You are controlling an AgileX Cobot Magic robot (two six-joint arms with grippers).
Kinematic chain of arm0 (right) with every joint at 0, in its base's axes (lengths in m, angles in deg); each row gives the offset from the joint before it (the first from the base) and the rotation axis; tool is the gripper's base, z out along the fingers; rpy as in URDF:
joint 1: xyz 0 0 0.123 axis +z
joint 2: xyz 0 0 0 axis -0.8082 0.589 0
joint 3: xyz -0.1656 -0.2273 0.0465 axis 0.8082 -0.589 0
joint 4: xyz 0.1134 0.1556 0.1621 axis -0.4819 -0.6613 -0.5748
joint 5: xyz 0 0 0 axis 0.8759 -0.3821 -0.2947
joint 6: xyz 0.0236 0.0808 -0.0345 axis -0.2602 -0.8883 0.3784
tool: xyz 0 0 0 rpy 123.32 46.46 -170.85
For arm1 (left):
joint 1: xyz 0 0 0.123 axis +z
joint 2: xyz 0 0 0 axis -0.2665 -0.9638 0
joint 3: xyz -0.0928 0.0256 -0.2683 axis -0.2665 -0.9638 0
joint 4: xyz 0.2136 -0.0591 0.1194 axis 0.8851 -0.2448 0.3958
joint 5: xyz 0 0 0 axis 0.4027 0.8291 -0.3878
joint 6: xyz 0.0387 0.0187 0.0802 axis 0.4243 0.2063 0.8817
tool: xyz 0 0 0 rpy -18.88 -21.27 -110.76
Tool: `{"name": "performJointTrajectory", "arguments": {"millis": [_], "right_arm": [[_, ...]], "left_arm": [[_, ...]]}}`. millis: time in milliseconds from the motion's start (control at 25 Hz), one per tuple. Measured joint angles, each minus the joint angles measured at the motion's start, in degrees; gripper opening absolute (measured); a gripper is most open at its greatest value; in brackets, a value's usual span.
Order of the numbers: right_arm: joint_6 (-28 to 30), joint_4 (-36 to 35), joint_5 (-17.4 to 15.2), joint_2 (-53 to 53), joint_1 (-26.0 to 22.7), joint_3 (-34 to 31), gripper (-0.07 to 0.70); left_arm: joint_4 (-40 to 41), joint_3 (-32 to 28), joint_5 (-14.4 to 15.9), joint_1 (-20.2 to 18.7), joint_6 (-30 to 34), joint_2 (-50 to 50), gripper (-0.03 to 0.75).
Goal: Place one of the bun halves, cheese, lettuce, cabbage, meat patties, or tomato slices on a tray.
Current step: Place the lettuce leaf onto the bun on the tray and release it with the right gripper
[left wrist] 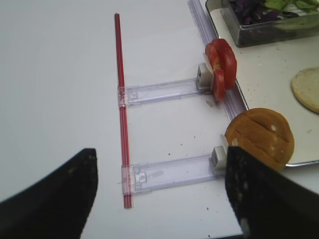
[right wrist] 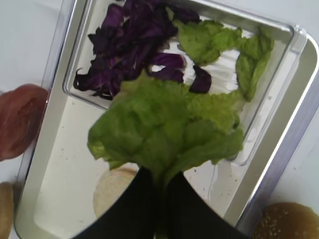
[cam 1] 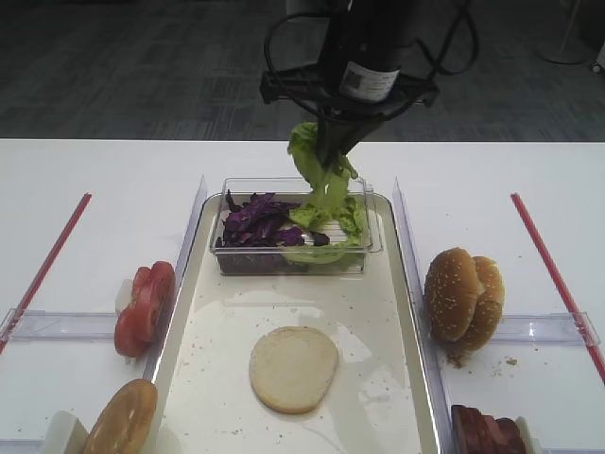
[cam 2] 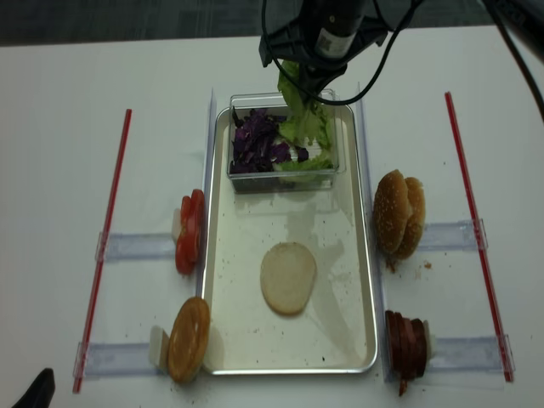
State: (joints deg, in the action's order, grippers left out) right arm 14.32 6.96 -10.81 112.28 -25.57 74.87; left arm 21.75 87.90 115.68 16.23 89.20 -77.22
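Hanging from the right gripper (right wrist: 159, 186) is a bright light-green ruffled lettuce leaf (right wrist: 167, 127), pinched at its stem end between closed black fingers, its frill drooping above the small clear plastic box (cam 1: 364, 248) that sits at the far end of the large cream-white rectangular tray (cam 1: 383, 378) with its raised silvery rim. More lettuce and a heap of dark purple shredded cabbage (cam 1: 255, 219) remain in the box. The step in hand looks like carrying the leaf clear of the box and laying it on the flat pale cream bun half (cam 1: 293, 367) near the tray's middle. Doing that well probably means lifting until the hanging frill clears the box wall, so it drags nothing out, then releasing low over the bun. Open room lies in the bare tray floor around the bun; the rim bounds it on both sides. Just outside the left rim stand the bright red tomato slices (cam 1: 146, 307) on edge; outside the right rim, sesame-seeded golden-brown buns (cam 1: 463, 295) and dark reddish-brown meat patties (cam 1: 487, 433). The left gripper (left wrist: 159, 189) waits well apart over bare table, its fingers spread.
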Motion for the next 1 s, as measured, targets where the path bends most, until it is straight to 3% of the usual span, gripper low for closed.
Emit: {"name": "performJointTrajectory", "arguments": {"millis": [400, 1000], "right_arm": [[0.7, 0.0, 0.1, -8.0, 7.7, -10.2, 0.064], [-0.2, 0.0, 0.4, -10.1, 17.9, -18.5, 0.064]], "left_arm": [[0.0, 0.0, 0.0, 0.0, 0.0, 0.0, 0.492], [0.0, 0.0, 0.0, 0.0, 0.0, 0.0, 0.492]]}}
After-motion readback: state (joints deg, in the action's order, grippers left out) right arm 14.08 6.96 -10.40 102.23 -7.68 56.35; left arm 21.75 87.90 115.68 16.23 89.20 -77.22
